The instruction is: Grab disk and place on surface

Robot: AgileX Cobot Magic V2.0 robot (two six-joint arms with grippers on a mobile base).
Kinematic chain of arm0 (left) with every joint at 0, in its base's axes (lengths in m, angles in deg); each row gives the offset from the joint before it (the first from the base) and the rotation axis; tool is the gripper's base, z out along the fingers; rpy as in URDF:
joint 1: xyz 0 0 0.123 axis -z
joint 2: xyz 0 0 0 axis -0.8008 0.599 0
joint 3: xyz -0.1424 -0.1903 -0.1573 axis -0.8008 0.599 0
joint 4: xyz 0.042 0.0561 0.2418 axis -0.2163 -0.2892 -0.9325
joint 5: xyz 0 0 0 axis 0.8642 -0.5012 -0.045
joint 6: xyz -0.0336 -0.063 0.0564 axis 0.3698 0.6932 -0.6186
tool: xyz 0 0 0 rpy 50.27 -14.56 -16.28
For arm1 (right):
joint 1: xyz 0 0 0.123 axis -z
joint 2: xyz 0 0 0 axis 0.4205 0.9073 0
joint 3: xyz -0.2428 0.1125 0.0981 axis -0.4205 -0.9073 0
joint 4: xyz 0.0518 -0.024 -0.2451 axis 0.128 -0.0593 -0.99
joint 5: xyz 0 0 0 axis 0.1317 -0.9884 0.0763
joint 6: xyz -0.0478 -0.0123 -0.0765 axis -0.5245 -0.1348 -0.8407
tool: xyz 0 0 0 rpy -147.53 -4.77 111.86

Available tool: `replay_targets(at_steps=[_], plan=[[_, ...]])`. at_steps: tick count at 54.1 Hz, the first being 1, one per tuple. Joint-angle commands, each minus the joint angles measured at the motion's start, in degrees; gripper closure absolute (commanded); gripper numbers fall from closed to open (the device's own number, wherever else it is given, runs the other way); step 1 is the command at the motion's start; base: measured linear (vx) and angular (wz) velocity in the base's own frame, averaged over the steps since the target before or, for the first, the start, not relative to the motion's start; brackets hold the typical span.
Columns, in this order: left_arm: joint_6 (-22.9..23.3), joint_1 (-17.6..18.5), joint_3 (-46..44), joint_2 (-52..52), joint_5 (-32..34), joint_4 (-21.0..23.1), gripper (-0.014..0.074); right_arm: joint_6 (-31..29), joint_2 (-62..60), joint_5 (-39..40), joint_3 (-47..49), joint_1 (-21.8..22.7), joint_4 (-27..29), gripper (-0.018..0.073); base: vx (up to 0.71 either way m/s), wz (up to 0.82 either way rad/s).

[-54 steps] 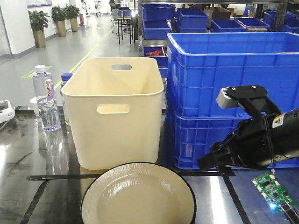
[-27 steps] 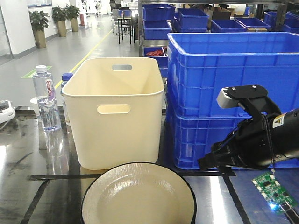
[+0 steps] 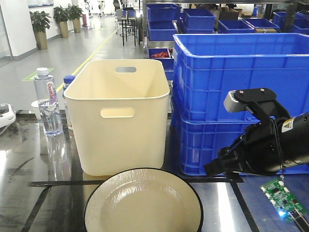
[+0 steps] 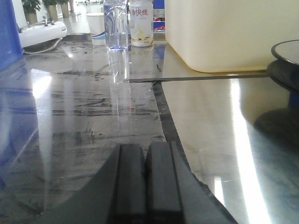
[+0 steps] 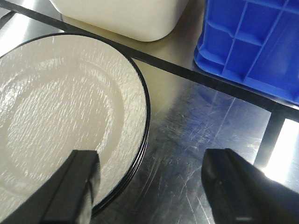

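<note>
The right gripper (image 5: pixel 152 186) is spread wide at the bottom of the right wrist view, one dark finger (image 5: pixel 77 186) over the lower right part of the disk (image 5: pixel 60 116), the other finger over bare tabletop; nothing is held between them. The disk, a cream plate with a thin black rim, rests on a dark base above the surface (image 5: pixel 196 140), filling the left half of that frame; in the front view it sits at the bottom centre (image 3: pixel 143 203). The left gripper (image 4: pixel 145 182) shows at the bottom centre of its own view, its two dark fingers pressed together with nothing between them, low over the glossy black surface (image 4: pixel 93 107).

Just behind the disk stands a cream bin (image 3: pixel 119 116), and to its right, stacked blue crates (image 3: pixel 231 82). At the left of the front view a water bottle (image 3: pixel 47 101) stands upright.
</note>
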Motion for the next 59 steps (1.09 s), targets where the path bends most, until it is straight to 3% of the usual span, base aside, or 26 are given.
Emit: replay_targets(at_steps=[1,42,49,59], plan=[[0.6,0.0,-1.1,-0.8,4.5,-1.0,0.0605,0.0,-1.9,3.0,2.1,0.2,0.9,0.005,0.0,0.0],[0.6,0.0,-1.1,-0.8,4.5,-1.0,0.0605,0.0,-1.7,3.0,2.1,0.2,1.5,0.0065,0.0,0.0],[0.6,0.0,-1.1,-0.8,4.5,-1.0,0.0605,0.0,-2.5,3.6,1.1,0.2,0.3,0.0153,0.0,0.0],[0.6,0.0,-1.1,-0.8,4.5,-1.0,0.0605,1.7,-10.2,12.9,-7.7,0.2,-1.9,0.0399,0.0,0.0]])
